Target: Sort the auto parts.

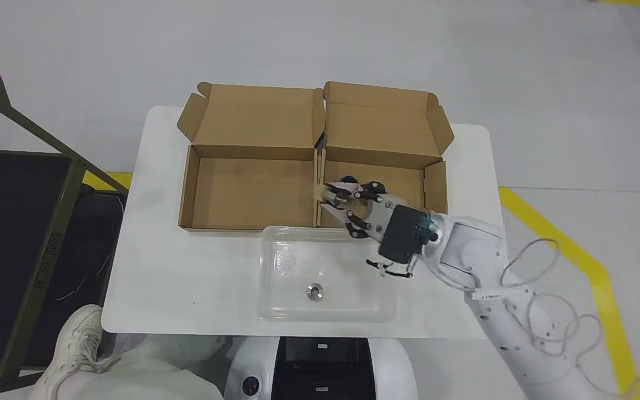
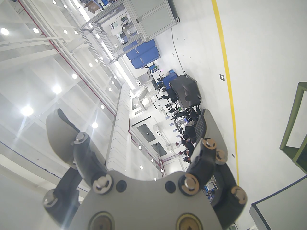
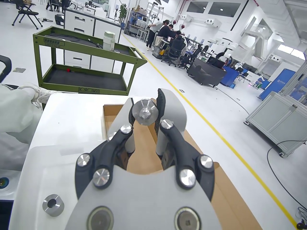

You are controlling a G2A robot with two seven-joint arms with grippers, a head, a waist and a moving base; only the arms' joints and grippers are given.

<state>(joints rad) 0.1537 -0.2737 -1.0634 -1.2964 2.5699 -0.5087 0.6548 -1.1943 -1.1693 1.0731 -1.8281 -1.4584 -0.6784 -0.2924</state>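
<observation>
My right gripper is shut on a round silver metal part with a small hub in its middle. In the top view the right gripper hangs over the inner walls where the two open cardboard boxes meet, the left box and the right box, just behind the clear plastic tray. A silver ring-shaped part lies on the tray floor, and the ring also lies below my right wrist. My left gripper is open with nothing in it, pointing about level out into the room.
Boxes and tray sit on a white table. Both boxes have their lids folded back at the far side. A green cart stands beyond the table's left end. Bare tabletop lies left of the tray.
</observation>
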